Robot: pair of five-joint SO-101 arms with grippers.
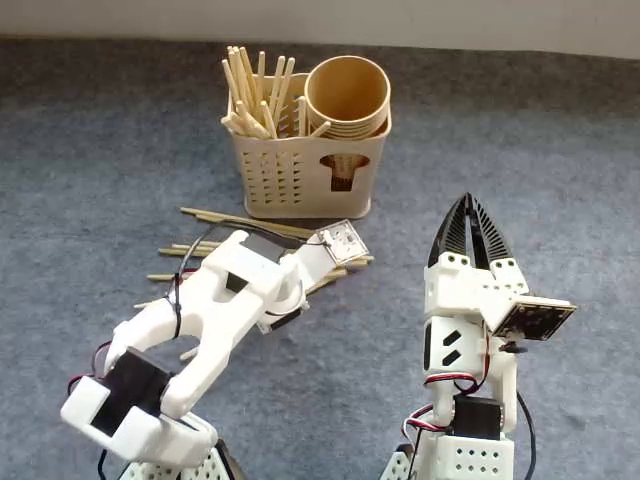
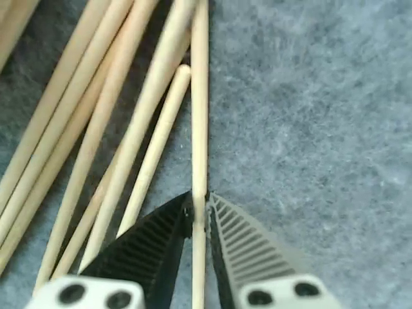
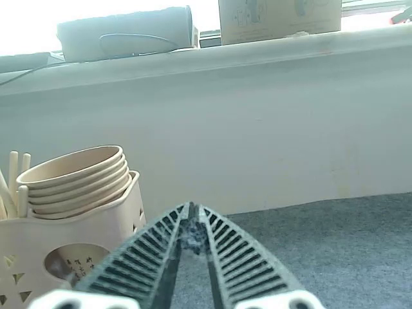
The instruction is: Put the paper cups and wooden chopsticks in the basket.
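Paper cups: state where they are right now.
In the high view, the stacked paper cups sit in the basket's right compartment, beside upright chopsticks.

**Cups and some chopsticks in the basket, more chopsticks lying loose**

A cream perforated plastic basket (image 1: 300,170) stands on grey carpet-like table covering (image 1: 90,170). In the basket's right compartment sits a stack of tan paper cups (image 1: 347,95), mouths up. Its left compartment holds a bundle of pale wooden chopsticks (image 1: 255,95), standing on end and fanned out. In front of the basket, on its left side, loose wooden chopsticks (image 1: 215,215) lie scattered flat on the covering. The white left arm (image 1: 225,300) stretches over them, hiding its gripper and part of the pile. In front of the basket and to its right, well apart from it, the right arm's black ribbed gripper (image 1: 468,225) points toward the basket's far side, fingers meeting at the tip.
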